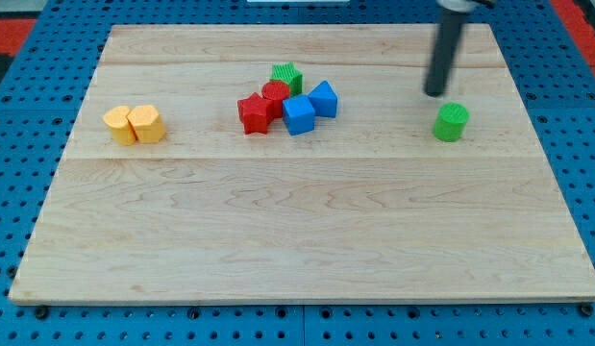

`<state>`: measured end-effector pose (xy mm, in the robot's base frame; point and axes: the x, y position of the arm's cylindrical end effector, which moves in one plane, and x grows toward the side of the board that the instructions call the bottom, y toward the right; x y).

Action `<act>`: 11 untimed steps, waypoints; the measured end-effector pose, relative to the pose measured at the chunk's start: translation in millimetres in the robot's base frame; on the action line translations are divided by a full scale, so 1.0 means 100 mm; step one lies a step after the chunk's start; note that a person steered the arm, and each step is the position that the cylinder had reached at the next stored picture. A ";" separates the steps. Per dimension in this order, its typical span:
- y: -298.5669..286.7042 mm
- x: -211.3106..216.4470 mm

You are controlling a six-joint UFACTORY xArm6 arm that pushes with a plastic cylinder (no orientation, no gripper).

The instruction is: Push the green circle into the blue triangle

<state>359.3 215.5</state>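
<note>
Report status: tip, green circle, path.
My tip just above-left of green round block, apart. Blue blocks on right side of cluster. Path between unobstructed.

Board [307, 240]: three groups, well apart.

View's left: two yellow blocks [119, 125] [147, 124], side by side, touching.

Centre, towards the top: a tight cluster. Green star [286, 75] topmost; red circle [275, 93] just below it; red star [254, 113] at the cluster's left; one blue block [299, 114] right of that, a second blue block [323, 98] up and right of it (shapes unclear).

View's right: green circle [452, 122] alone. My tip [435, 93] sits just above it and slightly left, apart.
</note>
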 end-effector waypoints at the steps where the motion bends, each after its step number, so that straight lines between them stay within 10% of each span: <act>1: 0.19 0.42; 11: -1.54 -0.35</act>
